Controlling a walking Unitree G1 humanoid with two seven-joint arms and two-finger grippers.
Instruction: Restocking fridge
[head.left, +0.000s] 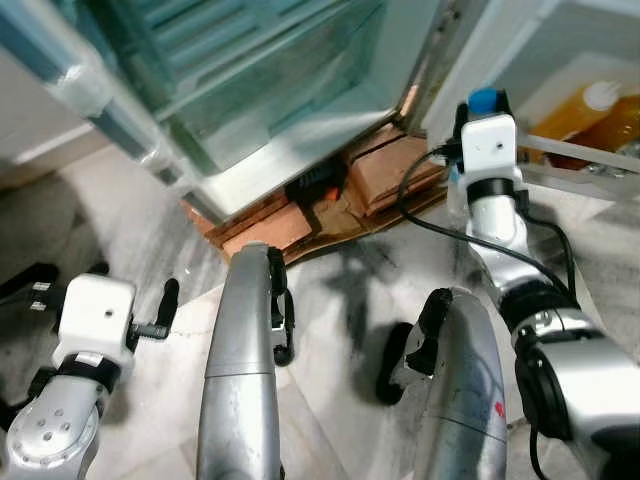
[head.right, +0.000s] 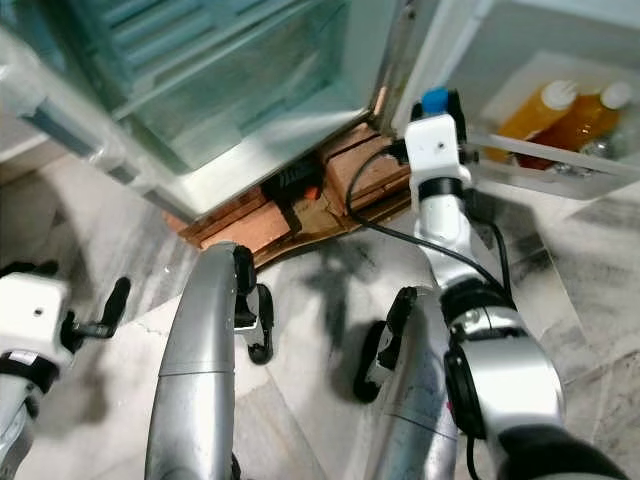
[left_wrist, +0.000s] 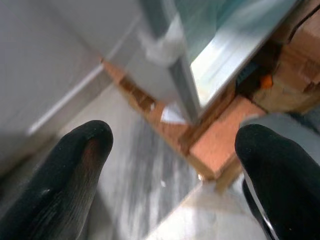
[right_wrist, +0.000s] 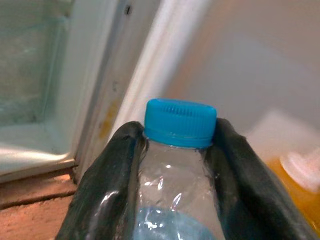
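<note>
Right silver arm (head.left: 555, 370) stretched forward and up, elbow bent low at the frame's right, black cable looping along the forearm to the white wrist camera block (head.left: 488, 145). Right gripper (right_wrist: 175, 165) has both long black fingers (right_wrist: 107, 185) pressed against the sides of a clear plastic bottle with a blue cap (right_wrist: 180, 122), gripping just under the cap, bottle upright between them. Left silver arm (head.left: 55, 430) low on the left side, white wrist block (head.left: 95, 320) facing up, pointing forward and down. Left gripper (left_wrist: 175, 165) with its two black fingers (left_wrist: 70, 170) spread wide apart, nothing between them. Two silver legs (head.left: 240, 370) with black joints visible below, between the arms.
</note>
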